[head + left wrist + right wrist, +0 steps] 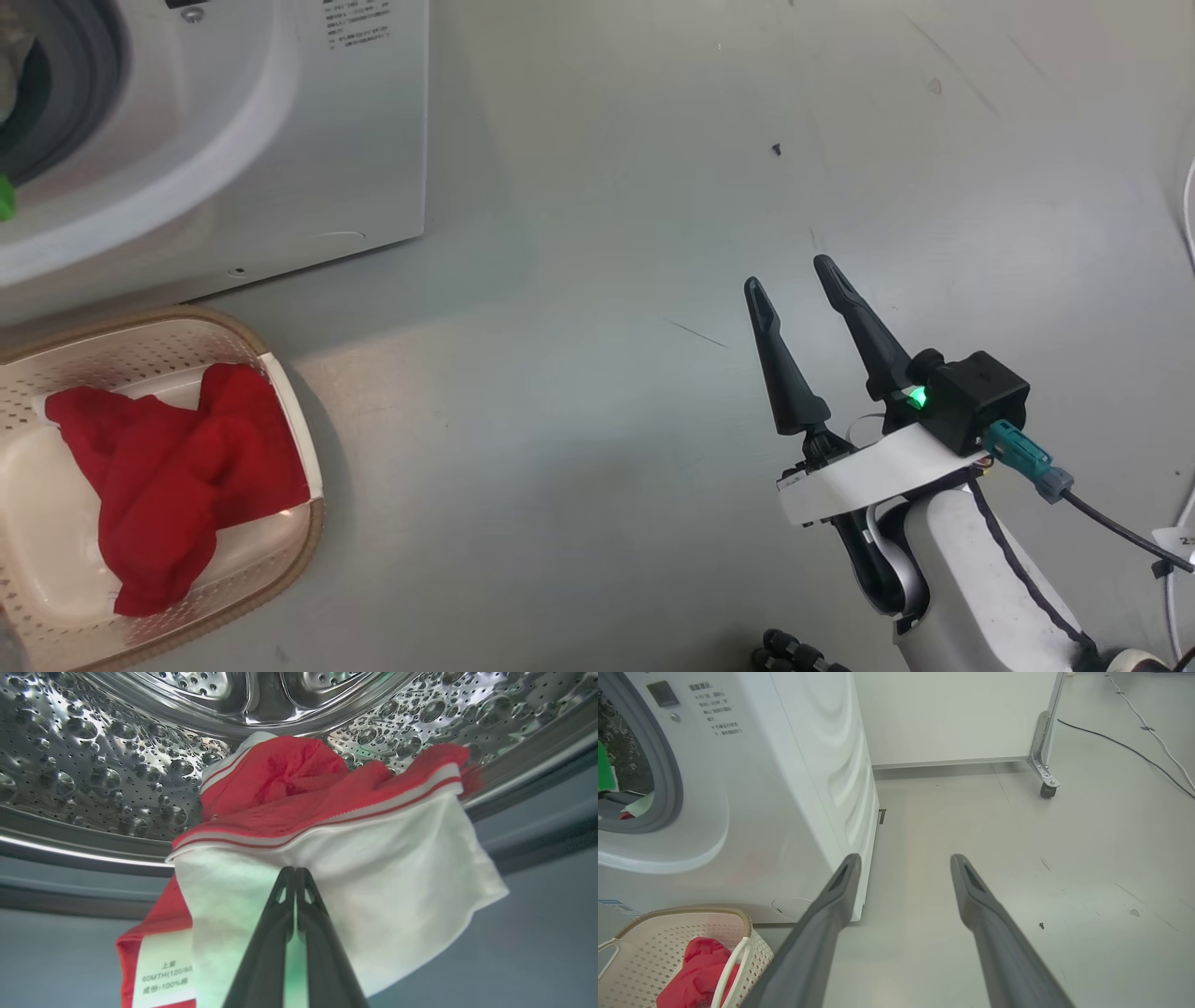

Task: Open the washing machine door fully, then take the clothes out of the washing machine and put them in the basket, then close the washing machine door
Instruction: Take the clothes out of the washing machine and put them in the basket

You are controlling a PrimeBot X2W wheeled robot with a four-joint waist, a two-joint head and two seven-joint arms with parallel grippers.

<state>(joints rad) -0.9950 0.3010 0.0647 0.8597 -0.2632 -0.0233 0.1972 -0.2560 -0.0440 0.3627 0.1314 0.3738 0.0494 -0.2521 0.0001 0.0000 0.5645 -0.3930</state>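
In the left wrist view my left gripper (295, 872) is shut on a red and white garment (336, 858), pinching its white panel at the mouth of the steel drum (93, 756). The washing machine (280, 140) stands at the upper left of the head view, its grey gasket (668, 788) open to the front. The door is out of view. On the floor in front of it sits the cream basket (159, 345), holding a red garment (177, 476). My right gripper (794, 275) hovers open over bare floor, well right of the basket, with nothing between its fingers.
A white panel on a castor (1048, 788) stands behind the machine. Cables (1134, 751) run across the floor at the far right. A small dark screw (1041, 925) lies on the grey floor.
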